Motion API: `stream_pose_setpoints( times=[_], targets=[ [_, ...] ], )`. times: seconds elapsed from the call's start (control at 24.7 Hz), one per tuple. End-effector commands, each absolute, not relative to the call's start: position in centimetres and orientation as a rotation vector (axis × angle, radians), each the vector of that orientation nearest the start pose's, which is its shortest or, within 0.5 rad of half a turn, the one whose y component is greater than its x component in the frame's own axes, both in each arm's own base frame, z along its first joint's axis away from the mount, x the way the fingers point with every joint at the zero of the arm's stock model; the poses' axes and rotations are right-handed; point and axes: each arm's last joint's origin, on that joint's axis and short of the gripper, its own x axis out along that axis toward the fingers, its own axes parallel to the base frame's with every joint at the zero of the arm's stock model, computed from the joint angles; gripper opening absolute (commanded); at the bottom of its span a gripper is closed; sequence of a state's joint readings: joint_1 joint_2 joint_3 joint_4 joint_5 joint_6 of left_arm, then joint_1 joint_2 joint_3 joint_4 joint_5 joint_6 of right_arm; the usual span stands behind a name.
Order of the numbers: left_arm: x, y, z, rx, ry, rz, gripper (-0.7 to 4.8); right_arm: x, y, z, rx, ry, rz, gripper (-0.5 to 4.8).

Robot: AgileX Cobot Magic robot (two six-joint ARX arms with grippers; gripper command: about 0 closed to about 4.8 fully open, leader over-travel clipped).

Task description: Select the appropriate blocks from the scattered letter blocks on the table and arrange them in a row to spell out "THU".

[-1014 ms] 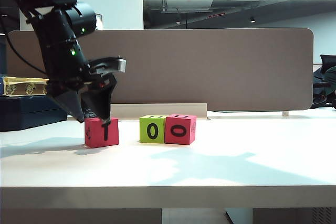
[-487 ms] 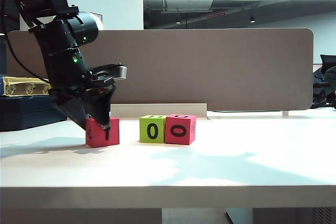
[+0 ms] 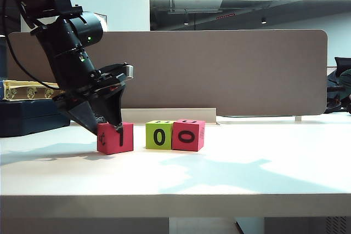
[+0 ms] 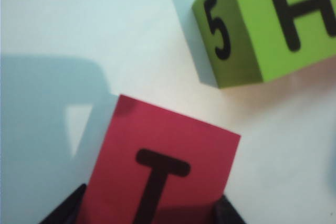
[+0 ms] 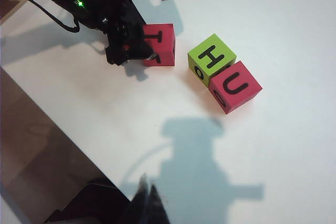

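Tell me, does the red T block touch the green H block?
Apart. The right wrist view shows a strip of white table between the red T block and the green H block; the left wrist view confirms it.

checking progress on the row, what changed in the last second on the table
The left claw closed onto the red T block and slid it right, toward the green H block; a gap remains between them. The green H block and the red U block stayed put, touching side by side. The right claw stays shut, raised over the table.
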State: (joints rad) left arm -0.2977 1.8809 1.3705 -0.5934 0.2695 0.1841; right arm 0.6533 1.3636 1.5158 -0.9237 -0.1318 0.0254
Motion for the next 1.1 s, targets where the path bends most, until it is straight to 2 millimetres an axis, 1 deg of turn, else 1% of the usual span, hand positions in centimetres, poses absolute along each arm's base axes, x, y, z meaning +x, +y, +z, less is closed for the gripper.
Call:
stream_pose_setpoints(
  times=[0.04,0.37,0.49,0.65,0.81,0.93,1.01,1.1],
  targets=[
    [37.1,-12.2,20.6,0.125,1.032,-0.587,2.68,21.0,16.6,39.4,-0.177,0.752,0.737,-0.05],
    [37.1,-13.2,20.8,0.108,1.009,-0.589,2.73,21.0,16.6,39.4,-0.180,0.751,0.737,-0.05],
    [37.1,-14.0,21.0,0.108,0.980,-0.581,2.73,21.0,16.6,39.3,-0.181,0.752,0.737,-0.05],
    [37.0,-15.1,21.1,0.178,0.928,-0.510,2.72,21.0,16.6,39.3,-0.182,0.756,0.737,-0.05],
    [37.1,-15.0,21.1,0.163,0.937,-0.462,2.68,21.0,16.6,39.3,-0.182,0.759,0.736,-0.05],
    [37.2,-15.2,21.1,0.151,0.925,-0.460,2.68,21.0,16.6,39.3,-0.182,0.758,0.737,-0.05],
    [37.3,-15.4,21.0,0.141,0.919,-0.459,2.67,21.0,16.6,39.3,-0.182,0.758,0.737,-0.05],
    [37.6,-15.5,20.4,0.113,0.925,-0.449,2.67,21.0,16.6,39.3,-0.182,0.758,0.737,-0.05]
  ],
)
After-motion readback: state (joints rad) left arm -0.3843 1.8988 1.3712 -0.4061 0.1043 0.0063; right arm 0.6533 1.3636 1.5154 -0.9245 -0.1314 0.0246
